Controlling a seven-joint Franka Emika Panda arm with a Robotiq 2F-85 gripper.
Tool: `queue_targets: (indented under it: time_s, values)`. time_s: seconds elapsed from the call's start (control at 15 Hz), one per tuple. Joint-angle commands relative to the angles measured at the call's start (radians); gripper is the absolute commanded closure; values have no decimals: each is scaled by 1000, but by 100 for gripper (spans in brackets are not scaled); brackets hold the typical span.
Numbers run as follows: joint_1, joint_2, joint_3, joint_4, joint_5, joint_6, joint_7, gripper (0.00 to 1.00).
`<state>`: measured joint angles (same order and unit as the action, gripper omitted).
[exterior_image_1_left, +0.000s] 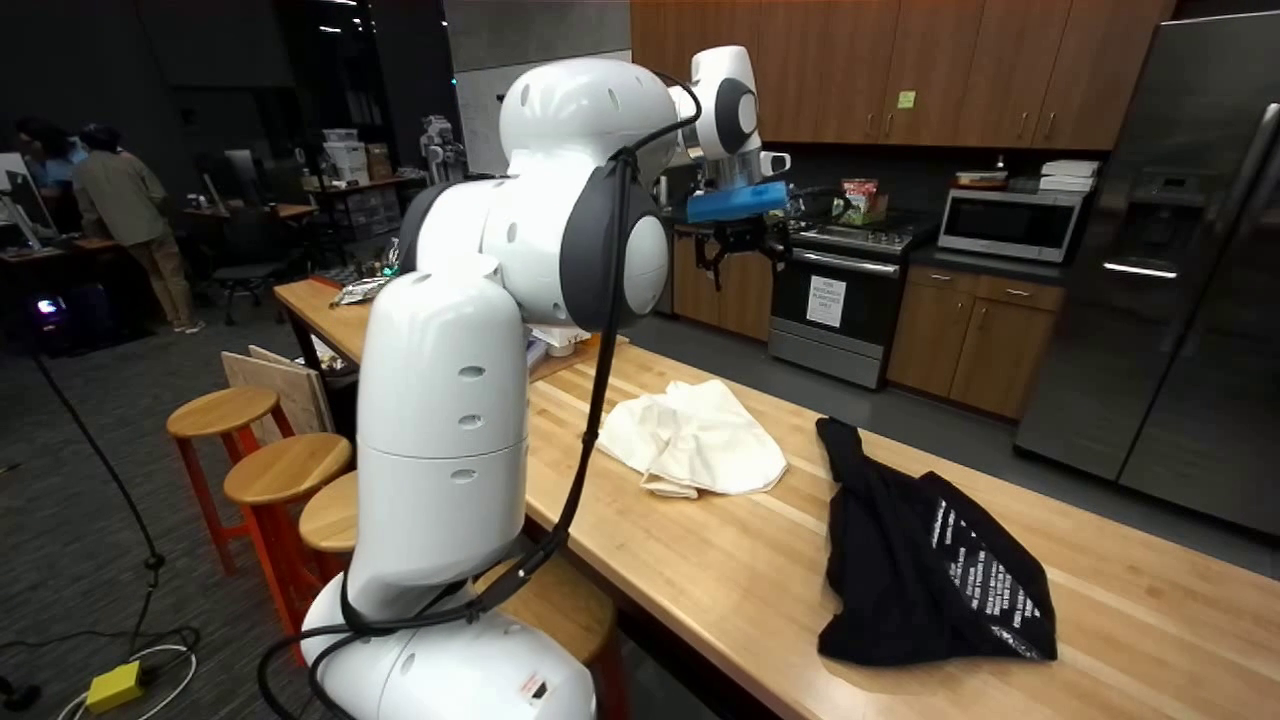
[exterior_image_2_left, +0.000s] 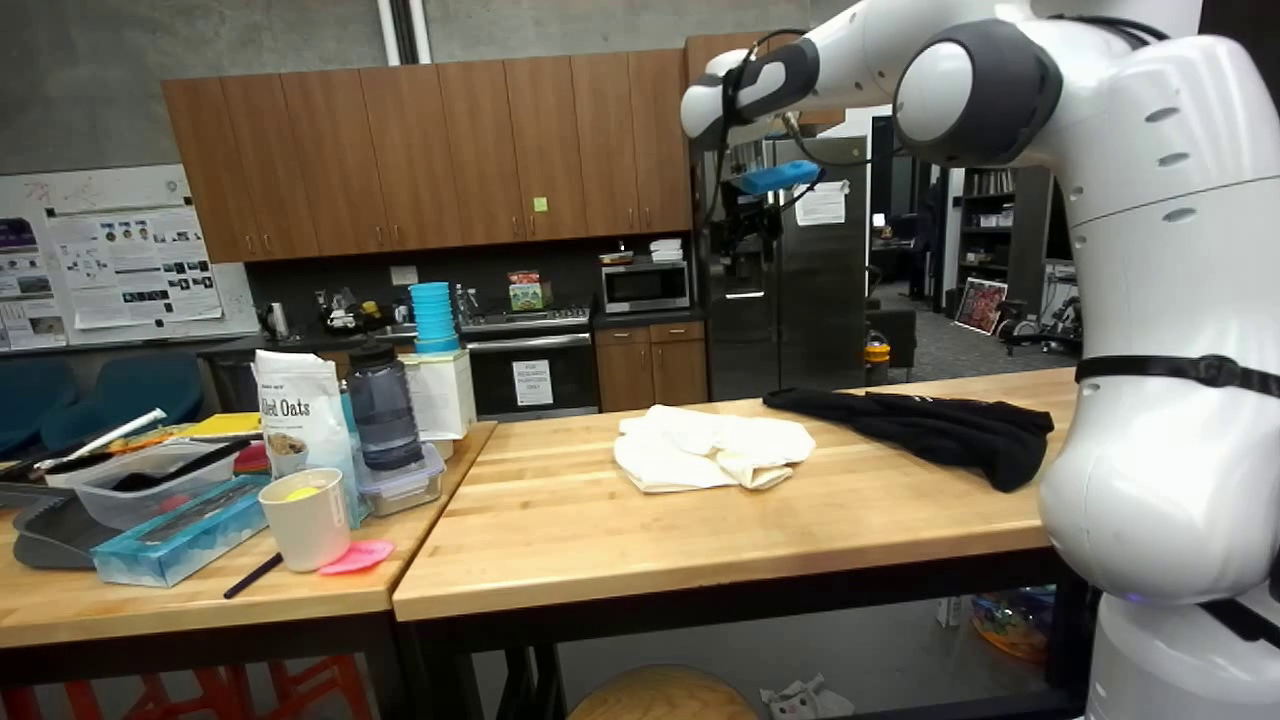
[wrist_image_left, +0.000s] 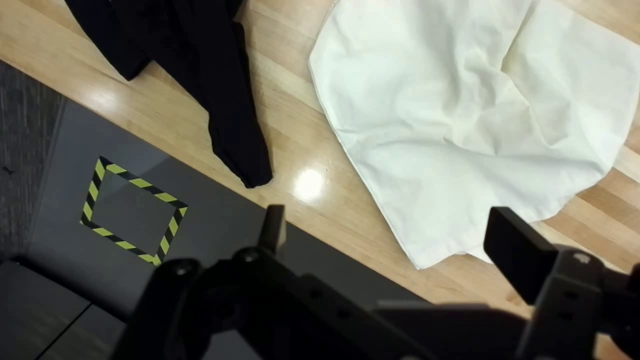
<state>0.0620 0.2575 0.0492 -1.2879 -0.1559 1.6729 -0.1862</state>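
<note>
While the gripper (wrist_image_left: 390, 227) hangs well above the level of the white cloth (wrist_image_left: 460, 130), its jaws stand spread wide — holding nothing, touching nothing.
The white cloth lies crumpled on a wooden table (exterior_image_2_left: 560, 530); near the white cloth but apart from it, a printed black garment (exterior_image_1_left: 900, 570) lies loosely folded on the same surface. The step looks like positioning before any grip. Taking hold of the white cloth would call for coming down with the jaws centred over a raised fold — such soft fabric may slip from a shallow pinch.
</note>
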Motion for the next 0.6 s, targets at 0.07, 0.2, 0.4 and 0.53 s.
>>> queue_targets:
  time_s: [0.07,0.2,0.4,0.53]
  values:
    - [23,127,8,179,-10,-128,-14,0]
    - [31,160,8,201,-13,-155,-18,0]
    - [38,211,6,239,-12,-195,-23,0]
    - [41,243,4,264,-15,-213,-23,0]
